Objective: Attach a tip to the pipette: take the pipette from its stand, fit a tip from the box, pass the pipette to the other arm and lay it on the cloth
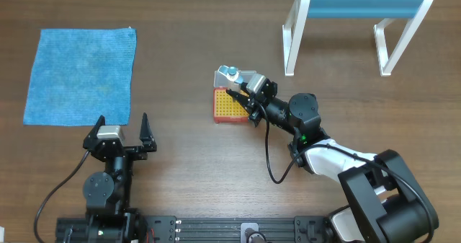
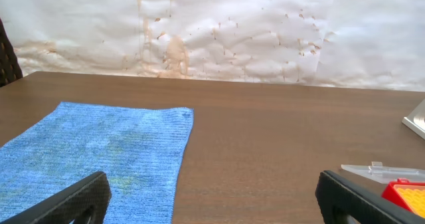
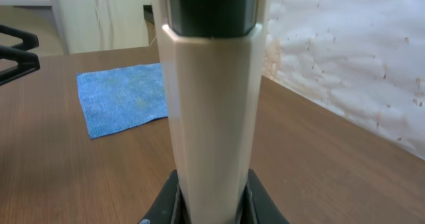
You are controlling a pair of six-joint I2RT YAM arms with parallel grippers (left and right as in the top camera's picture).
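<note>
My right gripper (image 1: 247,96) is shut on the grey-white pipette (image 1: 240,78) and holds it over the orange tip box (image 1: 227,107) near the table's middle. Up close, the pipette body (image 3: 212,104) stands upright between the right gripper's (image 3: 212,199) fingers. The blue cloth (image 1: 80,77) lies flat at the far left. My left gripper (image 1: 121,131) rests open just below the cloth's lower right corner. From that wrist, the cloth (image 2: 99,147) is ahead of the left gripper (image 2: 212,187), with the tip box (image 2: 406,195) and its clear lid (image 2: 384,171) off to one side.
The white pipette stand (image 1: 360,27) with a blue top bar stands at the back right, with nothing hanging on it. Bare wooden table lies between the cloth and the tip box. A wall (image 2: 265,31) backs the far table edge.
</note>
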